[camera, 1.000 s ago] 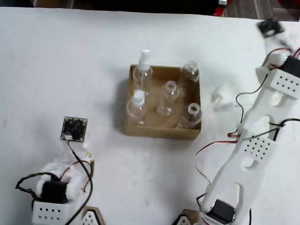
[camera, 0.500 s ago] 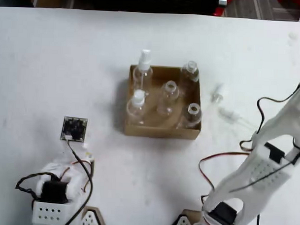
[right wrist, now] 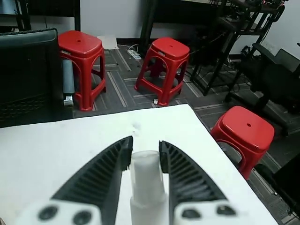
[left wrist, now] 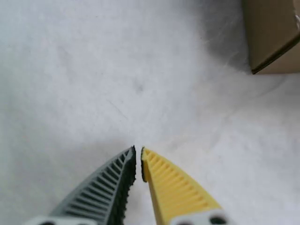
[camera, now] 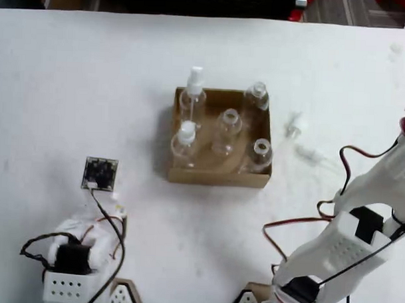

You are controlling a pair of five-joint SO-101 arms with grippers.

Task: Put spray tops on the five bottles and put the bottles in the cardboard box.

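Down at the near left, the left gripper (left wrist: 138,157) hovers over the white table (camera: 92,74), its tips pinched together on nothing. Mid-table sits the cardboard box (camera: 218,178) with five bottles (camera: 228,129) standing inside, the two on its left side capped. Just right of it lie loose spray tops (camera: 294,125). Far right, the right gripper (right wrist: 145,143) is clamped around a white spray top (right wrist: 147,178).

Left gripper (left wrist: 138,157) low, jaws closed together, right gripper (right wrist: 145,146) high, jaws clamping a spray top (right wrist: 148,180).
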